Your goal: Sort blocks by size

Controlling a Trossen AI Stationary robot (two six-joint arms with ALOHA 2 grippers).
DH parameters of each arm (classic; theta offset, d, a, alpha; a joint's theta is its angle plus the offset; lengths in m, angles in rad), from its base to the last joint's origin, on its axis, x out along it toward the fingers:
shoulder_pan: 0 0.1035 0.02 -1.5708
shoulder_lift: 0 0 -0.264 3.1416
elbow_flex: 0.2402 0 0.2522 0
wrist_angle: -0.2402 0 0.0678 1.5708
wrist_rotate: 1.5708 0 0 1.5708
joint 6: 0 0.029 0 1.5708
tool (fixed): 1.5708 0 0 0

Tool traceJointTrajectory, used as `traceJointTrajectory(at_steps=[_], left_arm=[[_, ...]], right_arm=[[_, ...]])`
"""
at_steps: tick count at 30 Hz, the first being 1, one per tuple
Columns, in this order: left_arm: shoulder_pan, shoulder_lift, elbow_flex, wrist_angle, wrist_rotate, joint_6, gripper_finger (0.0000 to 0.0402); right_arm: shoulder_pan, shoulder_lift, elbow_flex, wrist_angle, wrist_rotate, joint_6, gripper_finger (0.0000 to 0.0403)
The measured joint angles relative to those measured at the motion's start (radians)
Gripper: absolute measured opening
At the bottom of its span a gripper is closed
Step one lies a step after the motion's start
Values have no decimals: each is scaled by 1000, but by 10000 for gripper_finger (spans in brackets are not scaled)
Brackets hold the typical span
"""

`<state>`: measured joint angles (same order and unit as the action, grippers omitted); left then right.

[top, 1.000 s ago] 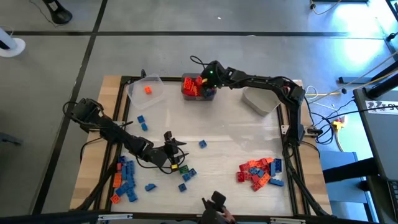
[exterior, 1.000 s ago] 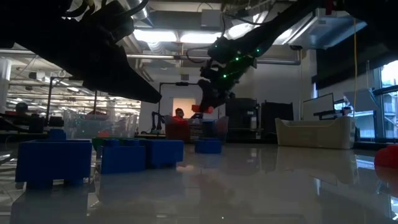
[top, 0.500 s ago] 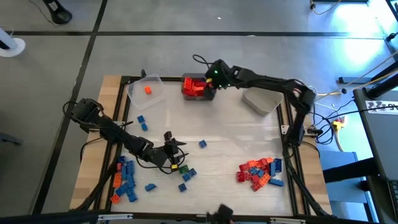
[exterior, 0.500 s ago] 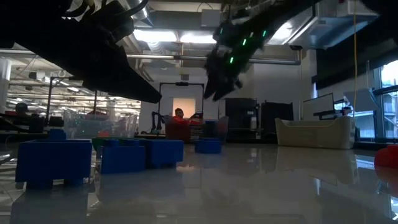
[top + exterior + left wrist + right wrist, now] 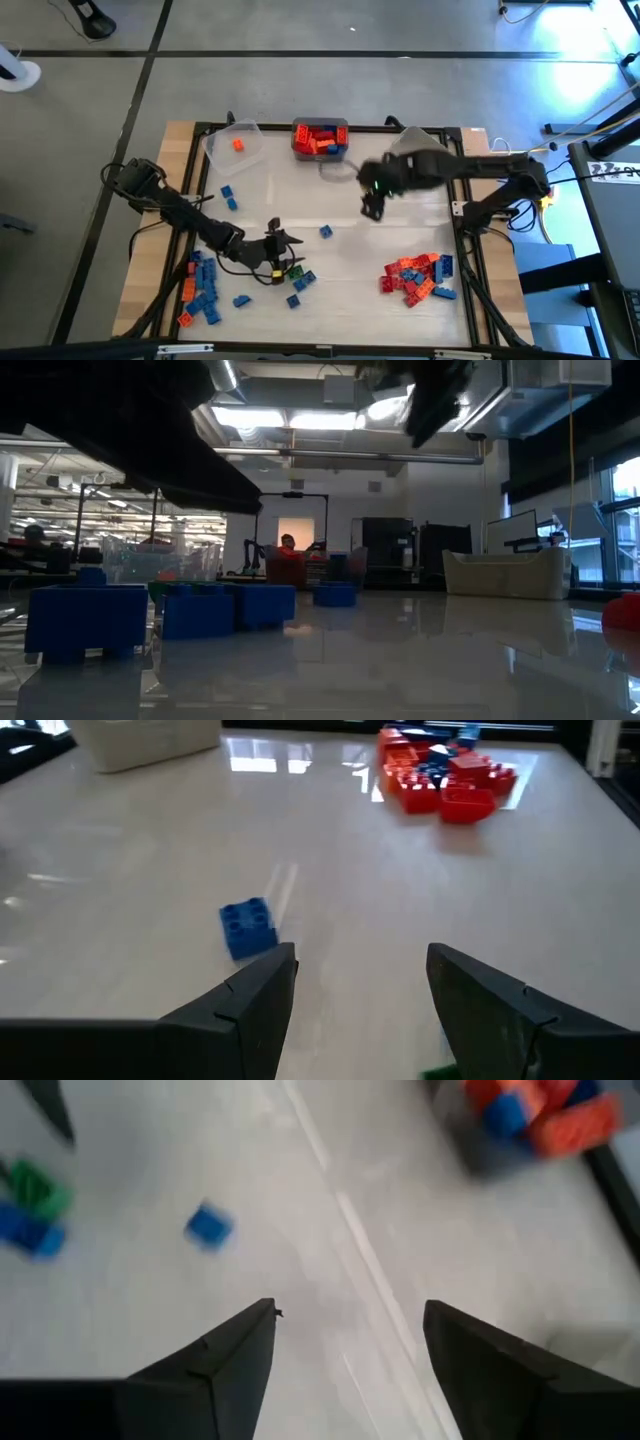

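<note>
Your right gripper (image 5: 372, 208) hangs above the middle of the pale glossy table (image 5: 400, 235), its two dark fingers (image 5: 220, 1370) spread apart with nothing between them, so the step in hand looks like fetching the next brick; the heap of small red, orange and blue studded plastic bricks (image 5: 415, 276) lies near the table's front right corner, and that is the natural pile for this arm; come down over a brick at the heap's edge rather than its middle, so the fingers close on one piece and do not drag its neighbours along; square the jaws to the brick's flat sides, not its corners, since these little pieces will likely twist out of a skewed pinch. Your left gripper (image 5: 278, 252) sits low near the front left, its fingers (image 5: 250, 1010) also apart and empty, with a single small blue studded brick (image 5: 246, 927) just ahead of them on the bare table and a green one (image 5: 295, 270) close by; the scatter of blue and orange bricks (image 5: 203, 290) lies at the front left. The small dark grey bin crowded with red bricks (image 5: 320, 138) stands at the back edge, the clear tub holding one orange brick (image 5: 236, 146) to its left, the grey tray (image 5: 418, 160) to its right; judge the brick's size before you lift, and keep the two arms well apart as they cross.
</note>
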<state>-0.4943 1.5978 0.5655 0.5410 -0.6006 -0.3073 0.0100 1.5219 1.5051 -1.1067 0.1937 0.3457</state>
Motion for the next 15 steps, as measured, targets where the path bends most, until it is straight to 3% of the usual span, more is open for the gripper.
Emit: traceJointTrajectory(at_steps=[4,10,15], left_arm=[[-16,0,0,3,2,-19,214],[-49,0,0,48,5,-23,214],[-58,0,0,104,83,8,214]], right_arm=[[168,1,-16,-87,48,146,253],[370,-7,-150,-99,74,375,253],[488,-6,-262,-101,84,543,253]])
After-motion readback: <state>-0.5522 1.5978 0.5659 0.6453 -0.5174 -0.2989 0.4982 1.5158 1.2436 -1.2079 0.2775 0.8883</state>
